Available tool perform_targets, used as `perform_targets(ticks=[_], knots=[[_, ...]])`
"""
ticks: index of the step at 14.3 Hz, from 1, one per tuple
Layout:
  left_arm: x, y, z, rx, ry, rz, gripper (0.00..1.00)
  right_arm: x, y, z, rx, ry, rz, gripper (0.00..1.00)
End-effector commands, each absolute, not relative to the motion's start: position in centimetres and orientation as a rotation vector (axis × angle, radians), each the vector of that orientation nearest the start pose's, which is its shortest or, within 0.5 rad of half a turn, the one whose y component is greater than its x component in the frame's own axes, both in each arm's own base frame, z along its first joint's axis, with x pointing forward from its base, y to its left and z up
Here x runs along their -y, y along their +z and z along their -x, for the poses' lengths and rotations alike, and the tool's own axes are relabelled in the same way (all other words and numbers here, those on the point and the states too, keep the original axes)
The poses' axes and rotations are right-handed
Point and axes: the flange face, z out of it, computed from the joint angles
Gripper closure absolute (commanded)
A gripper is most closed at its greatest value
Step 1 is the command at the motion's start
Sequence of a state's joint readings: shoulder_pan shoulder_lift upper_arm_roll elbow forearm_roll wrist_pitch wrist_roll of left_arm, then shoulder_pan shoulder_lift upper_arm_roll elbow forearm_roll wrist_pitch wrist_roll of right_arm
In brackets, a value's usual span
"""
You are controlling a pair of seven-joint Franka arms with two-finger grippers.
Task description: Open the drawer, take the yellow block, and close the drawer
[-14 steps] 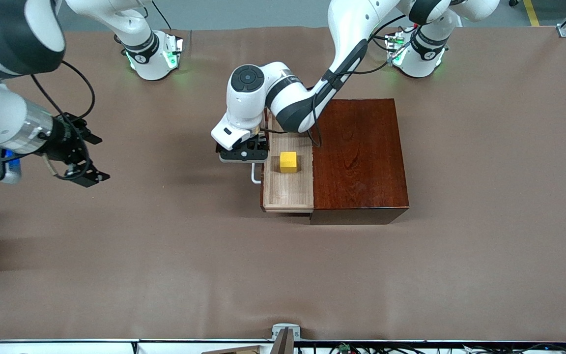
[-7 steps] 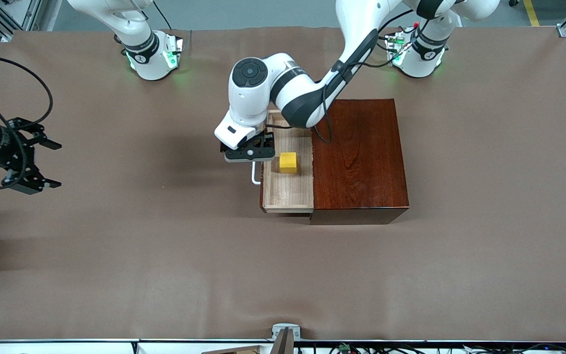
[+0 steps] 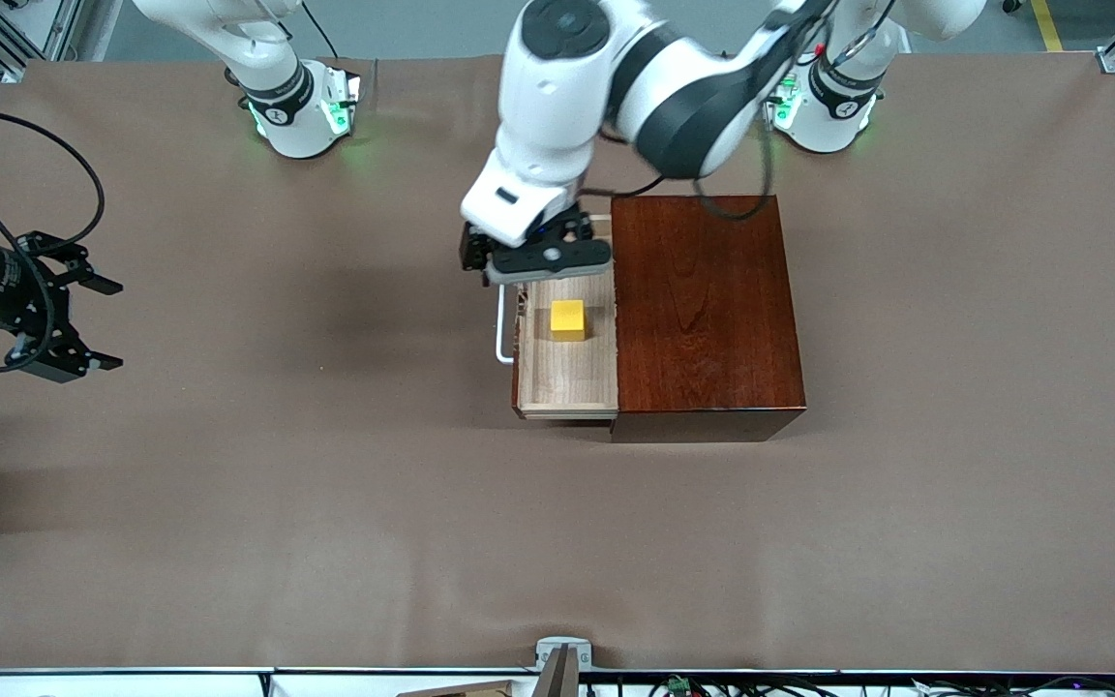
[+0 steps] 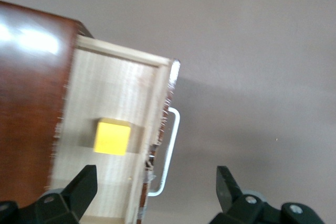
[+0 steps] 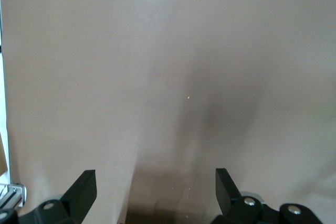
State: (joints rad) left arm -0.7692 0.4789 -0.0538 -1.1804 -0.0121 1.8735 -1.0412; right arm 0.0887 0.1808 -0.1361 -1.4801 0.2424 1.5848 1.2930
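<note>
Left gripper [image 3: 543, 259] nearer, fingers wide over open drawer [image 3: 567, 373]; yellow block [image 3: 567, 319] just below; right gripper [image 3: 74, 324] waiting, wide.

A brown-covered table [image 3: 325, 503] fills the view, with grey floor [image 3: 441, 24] showing above its top edge.

Left gripper [image 3: 536, 259] raised, right gripper [image 3: 74, 322] apparently idle, both wide-jawed
</note>
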Motion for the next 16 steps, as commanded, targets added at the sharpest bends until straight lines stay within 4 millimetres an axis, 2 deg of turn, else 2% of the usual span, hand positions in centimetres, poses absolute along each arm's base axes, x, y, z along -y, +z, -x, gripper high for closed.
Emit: perform_targets(ticks=[1, 5, 10, 14, 16], knots=[[46.2, 56.9, -50.6, 0.441, -0.091, 3.263, 0.0, -5.7, 57.1, -60.6, -1.882, 0.299, 2.335, 0.0], [36.0, 60.4, -54.3, 0.37, -0.04, 3.216, 0.0, -13.5, 55.2, -60.7, -1.932, 0.303, 2.336, 0.0], [27.4, 63.5, -55.9, 0.552, -0.054, 3.163, 0.0, -23.5, 51.8, -59.8, -2.002, 0.267, 2.343, 0.0], [20.2, 64.2, -56.5, 0.466, -0.038, 3.161, 0.0, -32.5, 48.3, -58.3, -2.029, 0.219, 2.35, 0.0], [15.9, 64.1, -57.0, 0.406, -0.027, 3.167, 0.0, -36.8, 46.5, -57.6, -2.088, 0.206, 2.313, 0.0]])
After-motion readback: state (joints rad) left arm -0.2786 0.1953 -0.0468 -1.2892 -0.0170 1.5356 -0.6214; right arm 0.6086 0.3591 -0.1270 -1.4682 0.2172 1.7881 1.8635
